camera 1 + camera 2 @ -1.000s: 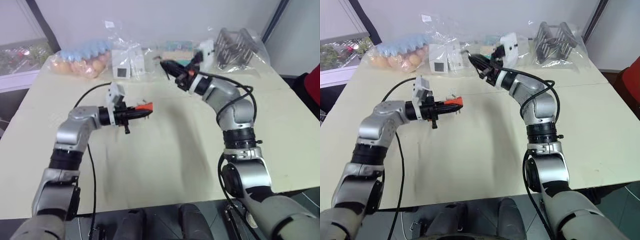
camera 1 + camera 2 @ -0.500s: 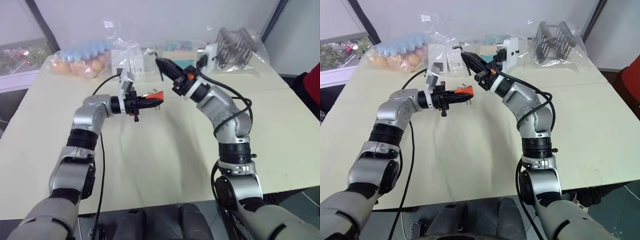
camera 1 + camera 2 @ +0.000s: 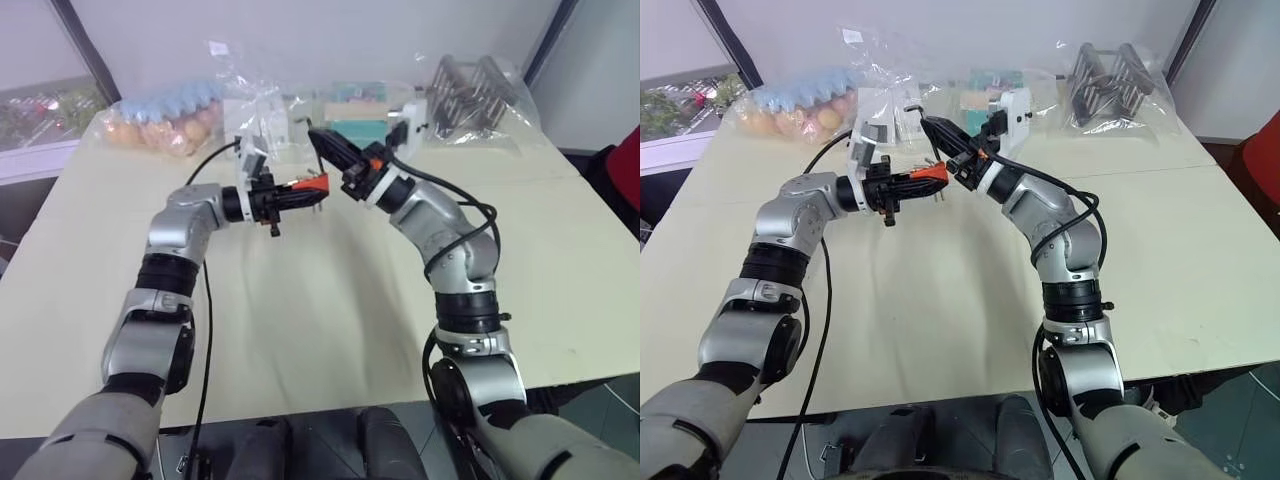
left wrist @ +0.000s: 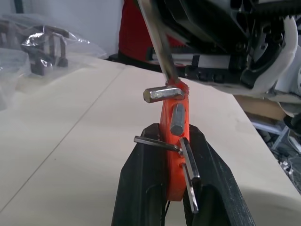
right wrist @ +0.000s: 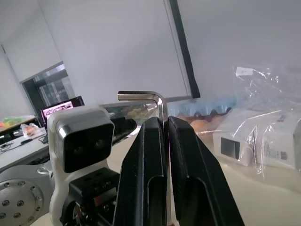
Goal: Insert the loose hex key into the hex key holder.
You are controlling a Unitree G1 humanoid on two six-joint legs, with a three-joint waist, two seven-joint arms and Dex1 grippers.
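Nothing here can be read; the dark printed patches on the white boxes (image 5: pixel 254 141) are too small to make out.

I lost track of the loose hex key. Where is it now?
The loose hex key is pinched in the right claw, raised above the table's middle, its lower end at the top of the hex key holder held by the left claw.

The lower part of the hex key holder (image 4: pixel 173 155) is hidden between the closed fingers of the left gripper (image 4: pixel 170 141). The long leg of the loose hex key (image 5: pixel 157 104) is covered by the clamped fingers of the right gripper (image 5: pixel 164 126), and in the left wrist view its shaft is cut off by the frame edge. Whether its tip is seated in the holder cannot be told.
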